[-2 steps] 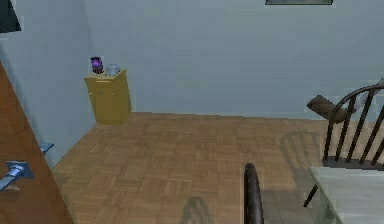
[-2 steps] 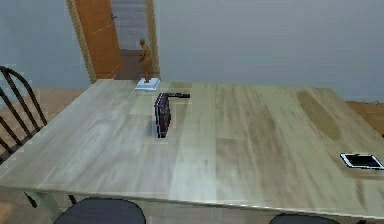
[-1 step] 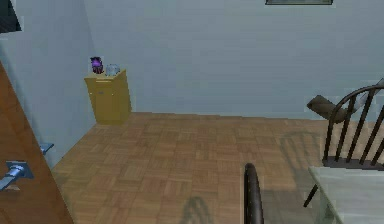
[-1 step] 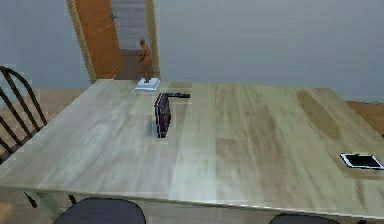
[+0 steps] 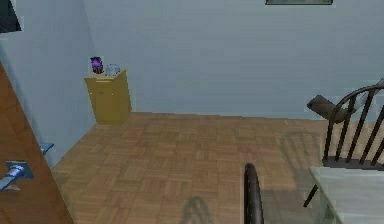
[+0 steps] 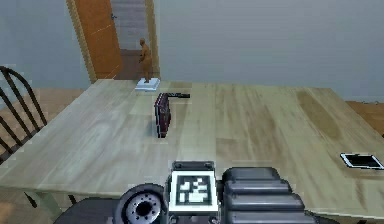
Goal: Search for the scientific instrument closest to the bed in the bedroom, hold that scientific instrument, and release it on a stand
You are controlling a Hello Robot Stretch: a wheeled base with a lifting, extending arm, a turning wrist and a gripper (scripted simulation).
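On yellow stand [image 5: 108, 97], far corner: small purple thing [image 5: 96, 65], axis indiscernible.

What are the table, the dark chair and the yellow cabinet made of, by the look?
Table: light wood, matte; plank seams and grain show. Dark chair: likely stained wood, with thin spindles under a bent rail. Yellow cabinet: flat, even yellow with no grain, so painted wood or laminate; cannot tell which.

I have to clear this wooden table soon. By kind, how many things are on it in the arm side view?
Statuette: 1
Flat dark bar: 1
Upright dark box: 1
Phone: 1
Total: 4
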